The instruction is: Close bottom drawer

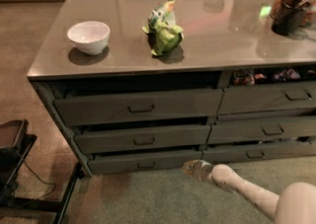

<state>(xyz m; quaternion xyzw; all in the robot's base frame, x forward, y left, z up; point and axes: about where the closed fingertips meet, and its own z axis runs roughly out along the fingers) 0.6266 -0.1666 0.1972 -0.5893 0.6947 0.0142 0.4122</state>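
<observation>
Down low now, right by the floor: the gripper hangs at the end of the pale arm, which reaches in from the lower right corner. From here I can't tell whether it's spread or clamped. It sits just in front of the right end of the bottom drawer, close to the seam where the wide stack meets the neighbouring stack's low drawer. Whether it's touching the front, I can't say.

The bottom drawer is the lowest front of the wide stack on the left of the cabinet, with a dark gap showing along its top edge. Its small pull is at the centre, well to the left of the gripper.

Up on the grey countertop there's a white bowl and a crumpled green bag, both apart from each other.
</observation>
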